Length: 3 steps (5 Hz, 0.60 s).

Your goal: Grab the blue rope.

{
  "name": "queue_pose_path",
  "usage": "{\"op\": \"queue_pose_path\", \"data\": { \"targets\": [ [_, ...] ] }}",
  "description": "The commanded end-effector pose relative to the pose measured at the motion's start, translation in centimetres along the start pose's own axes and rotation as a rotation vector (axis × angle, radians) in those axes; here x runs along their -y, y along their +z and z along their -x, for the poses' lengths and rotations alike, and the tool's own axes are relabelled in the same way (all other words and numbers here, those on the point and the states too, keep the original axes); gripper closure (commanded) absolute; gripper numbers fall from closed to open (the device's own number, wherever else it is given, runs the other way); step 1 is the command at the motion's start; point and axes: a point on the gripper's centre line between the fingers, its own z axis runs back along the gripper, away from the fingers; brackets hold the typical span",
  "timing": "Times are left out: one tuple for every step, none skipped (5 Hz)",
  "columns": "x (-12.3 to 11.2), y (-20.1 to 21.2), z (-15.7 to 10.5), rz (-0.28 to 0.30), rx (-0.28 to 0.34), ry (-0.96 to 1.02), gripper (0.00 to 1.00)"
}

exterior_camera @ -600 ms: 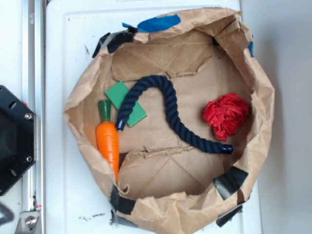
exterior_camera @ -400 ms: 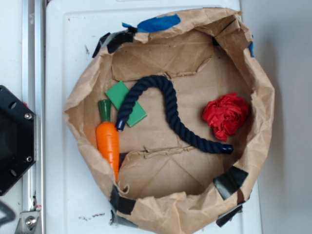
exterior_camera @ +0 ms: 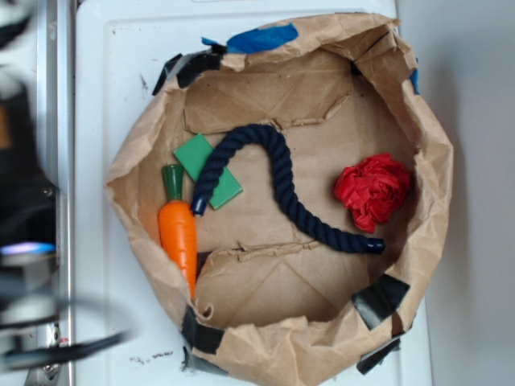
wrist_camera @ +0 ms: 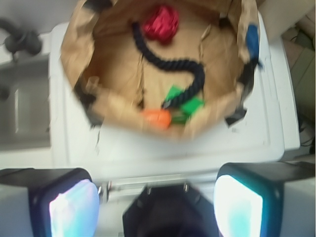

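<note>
While carrot (exterior_camera: 179, 233) flanks it, blue rope (exterior_camera: 278, 183) overlaps green block (exterior_camera: 208, 170).

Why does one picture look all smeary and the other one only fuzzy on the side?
Wrist view: everything is motion-blurred, even the dark navy twisted rope and red crumpled paper ball; the open gripper fingers glow washed-out. Exterior view: the brown paper bag and orange toy carrot are sharp; only the dark robot arm at the left edge is smeared.
</note>
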Motion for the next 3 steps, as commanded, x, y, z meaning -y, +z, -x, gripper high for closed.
{"op": "queue_pose_path", "data": {
  "targets": [
    [-1.4, -1.4, -7.6, -0.025, 0.033, -0.094, 0.0],
    [0.4, -3.8, -9.6, -0.014, 0.042, -0.337, 0.0],
    [3.7, -5.9, -9.4, 0.017, 0.039, -0.504, 0.0]
  ]
}}
